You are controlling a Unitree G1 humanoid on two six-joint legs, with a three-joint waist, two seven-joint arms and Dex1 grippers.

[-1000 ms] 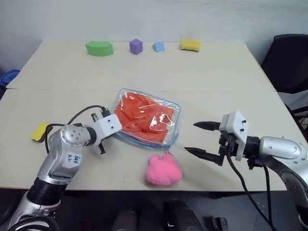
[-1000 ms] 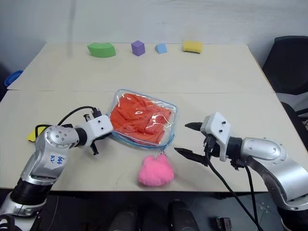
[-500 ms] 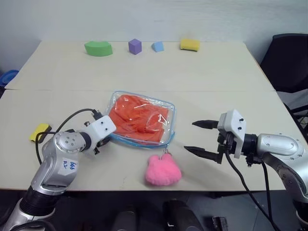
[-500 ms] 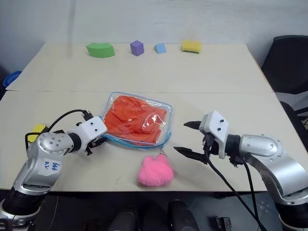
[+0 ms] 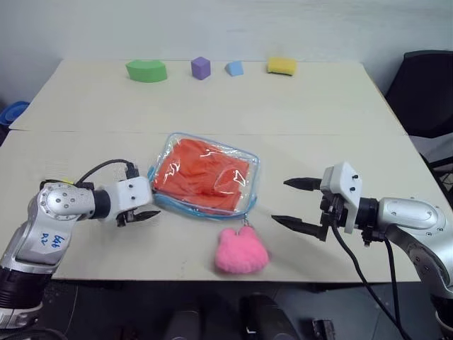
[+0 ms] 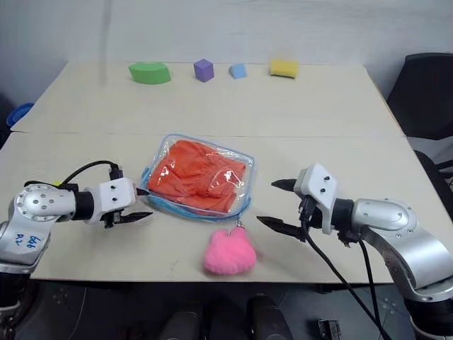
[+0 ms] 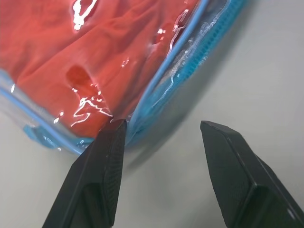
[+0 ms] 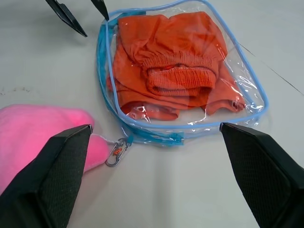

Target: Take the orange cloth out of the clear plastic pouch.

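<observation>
Left fingers (image 5: 146, 210) stand parted at the pouch's near-left corner, gripping nothing; right fingers (image 5: 290, 204) are spread wide and empty, off to the pouch's right. The bench (image 5: 318, 113) carries the pouch (image 5: 205, 176), lying flat at centre, the cloth (image 5: 200, 172) folded inside it. The pink charm (image 5: 241, 250) sits just in front, clipped on.
</observation>
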